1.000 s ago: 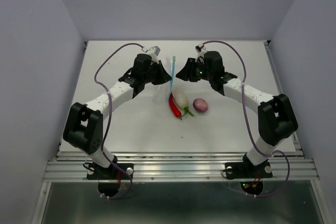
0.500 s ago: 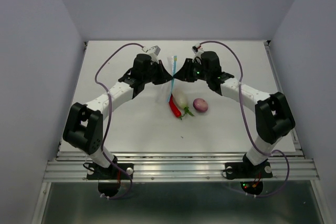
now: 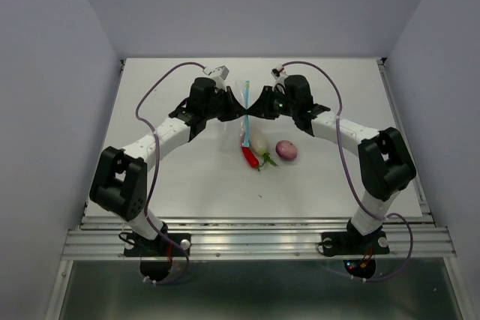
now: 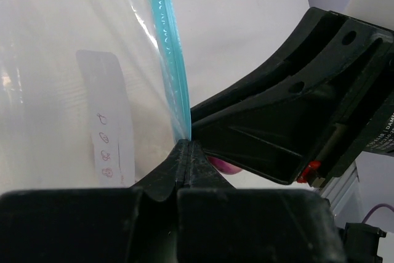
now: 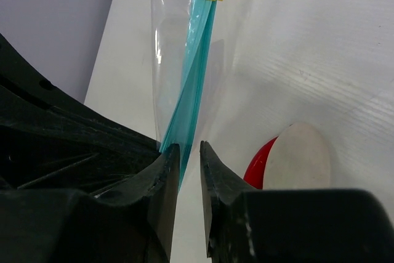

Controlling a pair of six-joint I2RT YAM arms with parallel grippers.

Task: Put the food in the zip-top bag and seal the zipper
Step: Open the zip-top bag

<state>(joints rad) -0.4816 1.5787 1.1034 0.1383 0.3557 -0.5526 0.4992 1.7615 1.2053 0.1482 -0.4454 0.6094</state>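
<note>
in the left wrist view the right claw covers all but a pink sliver of the ball, and the print on the bag is too faint to read. in the right wrist view the white vegetable hides most of the chili; the zipper is cut off at the top of the view.

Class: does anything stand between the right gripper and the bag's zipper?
Nothing visible does. The zipper runs straight down to the gap between the parted fingers of the right gripper; the left gripper pinches it alongside.
</note>
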